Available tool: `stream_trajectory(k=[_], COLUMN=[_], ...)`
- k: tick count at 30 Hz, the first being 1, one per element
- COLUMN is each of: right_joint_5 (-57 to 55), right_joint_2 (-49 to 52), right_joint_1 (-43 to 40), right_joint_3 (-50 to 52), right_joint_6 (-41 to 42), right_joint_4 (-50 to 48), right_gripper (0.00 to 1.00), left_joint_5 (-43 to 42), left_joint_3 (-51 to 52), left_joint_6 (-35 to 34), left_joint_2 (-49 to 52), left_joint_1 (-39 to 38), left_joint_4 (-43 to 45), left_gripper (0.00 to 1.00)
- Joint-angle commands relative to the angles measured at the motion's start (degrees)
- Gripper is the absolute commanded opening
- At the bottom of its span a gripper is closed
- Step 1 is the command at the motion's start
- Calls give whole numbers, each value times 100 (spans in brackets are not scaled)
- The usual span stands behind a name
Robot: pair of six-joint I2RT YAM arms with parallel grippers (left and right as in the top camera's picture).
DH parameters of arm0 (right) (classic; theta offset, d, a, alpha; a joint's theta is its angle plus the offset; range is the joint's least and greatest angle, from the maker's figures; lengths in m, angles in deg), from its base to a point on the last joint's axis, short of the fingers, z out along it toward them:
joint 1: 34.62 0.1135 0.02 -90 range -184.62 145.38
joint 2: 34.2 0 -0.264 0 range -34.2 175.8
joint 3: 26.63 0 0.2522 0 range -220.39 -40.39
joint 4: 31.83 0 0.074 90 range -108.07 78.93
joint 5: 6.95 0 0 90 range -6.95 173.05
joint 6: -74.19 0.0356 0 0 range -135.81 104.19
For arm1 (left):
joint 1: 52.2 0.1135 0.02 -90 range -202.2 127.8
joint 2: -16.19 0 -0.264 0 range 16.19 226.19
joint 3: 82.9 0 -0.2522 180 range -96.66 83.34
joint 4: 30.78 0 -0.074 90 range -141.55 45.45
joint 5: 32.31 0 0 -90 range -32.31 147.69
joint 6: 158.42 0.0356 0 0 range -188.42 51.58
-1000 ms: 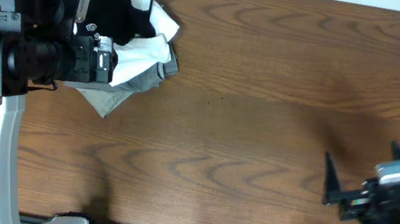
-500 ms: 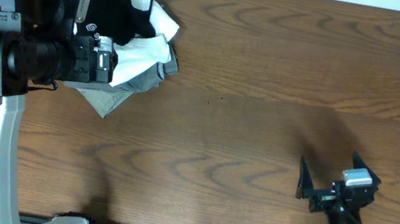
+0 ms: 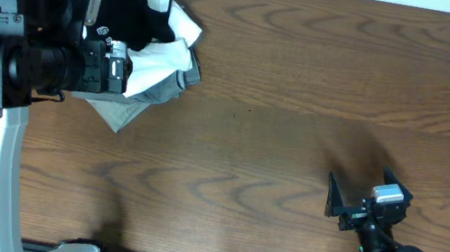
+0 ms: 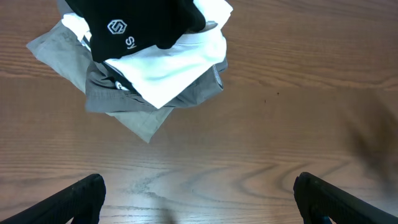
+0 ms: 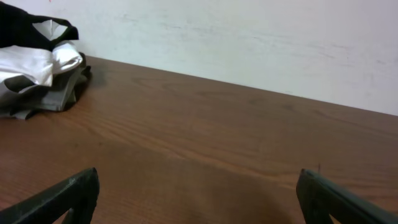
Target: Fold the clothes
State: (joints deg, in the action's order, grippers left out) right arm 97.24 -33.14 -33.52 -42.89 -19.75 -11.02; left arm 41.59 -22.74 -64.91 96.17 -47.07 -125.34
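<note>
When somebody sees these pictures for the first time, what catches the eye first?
A stack of clothes at the table's far left corner: a black T-shirt with white logos on top, a white garment and a grey garment beneath. The left pincer hovers open by it; the right pincer, open and empty, is over bare wood at the front right.

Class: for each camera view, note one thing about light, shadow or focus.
Overhead: even light, with a soft shadow on the table beyond the right claw. Left wrist: the black T-shirt and its white logo are sharp; the left claw is dark and soft-edged. Right wrist: the right claw is blurred, the clothes pile crisper, the wall pale without glare.
</note>
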Motion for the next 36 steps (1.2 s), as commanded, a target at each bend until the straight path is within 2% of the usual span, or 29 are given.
stream_trajectory(k=[1,18,22,29,36], right_joint_5=[63,63,63,63,63], right_joint_2=[-28,-28,-28,-28,-28], right_joint_1=[37,37,37,37,37], right_joint_3=[42,42,42,42,42], right_joint_6=[70,70,70,70,70], right_joint_4=[-4,-4,-4,-4,-4], right_gripper=[99,99,99,99,99], left_joint_5=[55,57,323,208,251], left_joint_3=[-2,0,0,448,2037], left_joint_6=[98,98,136,140,81], left_joint_2=[11,-15,-313,-1126,-2426], left_joint_1=[-11,-22,-24,-203,-136], left_joint_4=[-9,-15,295,1853,3606], left_gripper=[98,98,98,98,98])
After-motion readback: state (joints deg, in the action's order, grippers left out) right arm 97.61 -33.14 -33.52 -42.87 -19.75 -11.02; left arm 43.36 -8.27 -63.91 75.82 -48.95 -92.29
